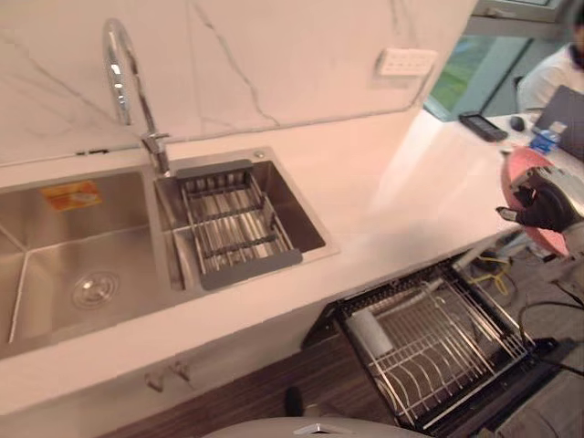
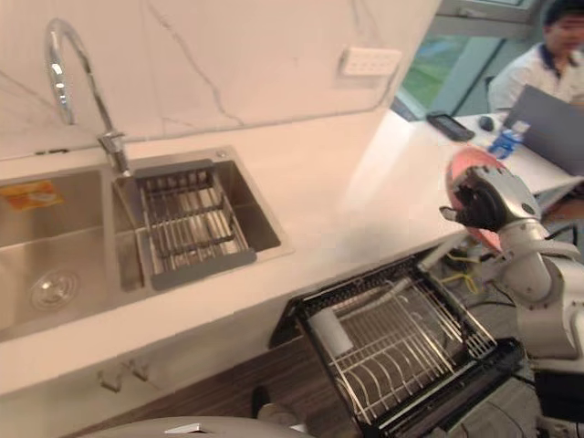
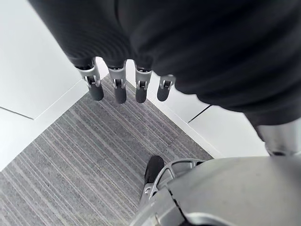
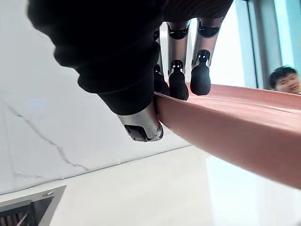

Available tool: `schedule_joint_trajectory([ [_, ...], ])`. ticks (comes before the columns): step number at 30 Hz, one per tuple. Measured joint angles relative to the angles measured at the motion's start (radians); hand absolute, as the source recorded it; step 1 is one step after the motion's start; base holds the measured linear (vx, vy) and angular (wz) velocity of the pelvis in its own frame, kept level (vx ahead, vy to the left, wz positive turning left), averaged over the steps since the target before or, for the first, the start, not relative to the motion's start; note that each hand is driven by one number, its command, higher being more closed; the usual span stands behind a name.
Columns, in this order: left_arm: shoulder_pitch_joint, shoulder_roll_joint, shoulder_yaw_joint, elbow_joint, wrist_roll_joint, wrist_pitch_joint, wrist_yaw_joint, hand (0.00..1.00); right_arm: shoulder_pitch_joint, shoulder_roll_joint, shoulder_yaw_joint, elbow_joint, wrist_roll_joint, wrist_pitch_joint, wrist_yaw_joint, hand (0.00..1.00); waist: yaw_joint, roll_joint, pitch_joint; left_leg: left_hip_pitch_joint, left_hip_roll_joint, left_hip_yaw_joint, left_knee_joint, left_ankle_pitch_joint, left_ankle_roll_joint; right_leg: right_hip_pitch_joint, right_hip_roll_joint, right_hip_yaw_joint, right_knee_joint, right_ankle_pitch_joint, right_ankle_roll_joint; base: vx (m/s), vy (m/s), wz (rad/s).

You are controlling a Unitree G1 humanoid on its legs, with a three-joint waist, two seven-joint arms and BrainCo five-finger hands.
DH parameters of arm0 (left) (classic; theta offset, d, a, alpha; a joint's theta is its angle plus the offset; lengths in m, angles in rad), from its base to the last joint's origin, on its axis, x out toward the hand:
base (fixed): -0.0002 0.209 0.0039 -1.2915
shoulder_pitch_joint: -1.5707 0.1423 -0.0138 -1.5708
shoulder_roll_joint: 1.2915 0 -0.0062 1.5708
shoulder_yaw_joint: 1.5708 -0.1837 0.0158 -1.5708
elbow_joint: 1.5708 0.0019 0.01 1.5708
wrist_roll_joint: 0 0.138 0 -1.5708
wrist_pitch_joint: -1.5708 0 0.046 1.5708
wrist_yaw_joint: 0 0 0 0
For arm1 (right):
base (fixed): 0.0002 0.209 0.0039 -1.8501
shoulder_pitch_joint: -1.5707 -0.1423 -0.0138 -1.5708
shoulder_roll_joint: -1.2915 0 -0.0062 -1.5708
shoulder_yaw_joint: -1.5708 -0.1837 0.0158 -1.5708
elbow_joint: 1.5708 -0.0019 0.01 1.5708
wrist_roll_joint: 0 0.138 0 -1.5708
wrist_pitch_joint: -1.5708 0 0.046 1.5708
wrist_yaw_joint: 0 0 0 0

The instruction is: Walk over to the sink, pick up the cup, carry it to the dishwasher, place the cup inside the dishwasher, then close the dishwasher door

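Observation:
My right hand (image 1: 546, 206) is shut on a pink cup (image 1: 527, 164), held in the air past the counter's right end, above and to the right of the open dishwasher (image 1: 438, 342). In the right wrist view the fingers (image 4: 178, 84) curl over the cup's rim (image 4: 235, 136) and the thumb (image 4: 141, 127) presses under it. The dishwasher's wire rack (image 2: 392, 342) is pulled out over the lowered door (image 1: 511, 388). My left hand (image 3: 120, 87) hangs over the grey striped floor, its fingers straight and holding nothing.
A steel double sink (image 1: 82, 265) with a tall faucet (image 1: 123, 82) and a drain basket (image 1: 233, 224) is set in the pale counter (image 1: 392, 192). A person (image 2: 538, 64) sits at a table with a laptop (image 2: 552, 123) and a bottle (image 2: 506, 141) at the far right.

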Motion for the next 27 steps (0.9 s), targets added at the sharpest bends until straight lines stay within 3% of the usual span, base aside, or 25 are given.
schedule_joint_trajectory([
  [4,-0.005,-0.006,0.021,0.003,-0.011,0.058,0.037,0.00,0.068,0.042,-0.046,0.000,0.000,0.001,0.000,1.00,-0.011,-0.010,0.003,0.008,-0.005,0.043,0.007,-0.022,-0.001,-0.015,-0.004,0.008,0.007,-0.005,0.000,0.04,0.035,-0.31],
  [8,-0.014,-0.006,0.045,0.005,-0.011,0.087,0.052,0.00,0.127,0.076,-0.058,0.001,-0.001,-0.001,0.000,1.00,-0.018,-0.019,0.010,0.001,0.006,0.043,0.052,-0.055,0.004,-0.012,-0.008,0.007,0.024,-0.012,0.000,0.05,0.022,-0.03],
  [13,-0.016,-0.006,0.078,0.015,-0.013,0.090,0.052,0.00,0.163,0.153,-0.117,0.005,0.001,0.001,-0.002,1.00,-0.015,-0.022,0.020,-0.003,0.017,0.039,0.102,-0.085,0.001,-0.012,-0.013,-0.027,0.049,-0.015,0.001,0.03,0.017,-0.04],
  [17,-0.016,-0.006,0.079,0.012,-0.013,0.090,0.051,0.00,0.201,0.179,-0.151,0.006,0.000,-0.005,-0.003,1.00,-0.016,-0.007,0.037,-0.012,0.023,0.031,0.138,-0.109,0.004,-0.013,-0.025,-0.052,0.076,-0.028,0.009,0.00,0.013,0.04],
  [22,-0.013,-0.006,0.081,0.011,-0.033,0.088,0.051,0.00,0.247,0.301,-0.150,0.022,-0.002,-0.014,-0.008,1.00,-0.016,0.006,0.054,-0.018,0.024,0.008,0.163,-0.125,0.008,-0.013,-0.040,-0.074,0.097,-0.050,0.006,-0.03,0.015,0.12],
  [27,-0.011,-0.007,0.079,0.011,-0.036,0.088,0.051,0.00,0.252,0.374,-0.148,0.113,-0.042,-0.021,-0.059,1.00,-0.011,0.019,0.065,-0.034,0.024,-0.017,0.166,-0.139,0.008,-0.014,-0.052,-0.104,0.107,-0.062,0.007,-0.04,0.010,0.17],
])
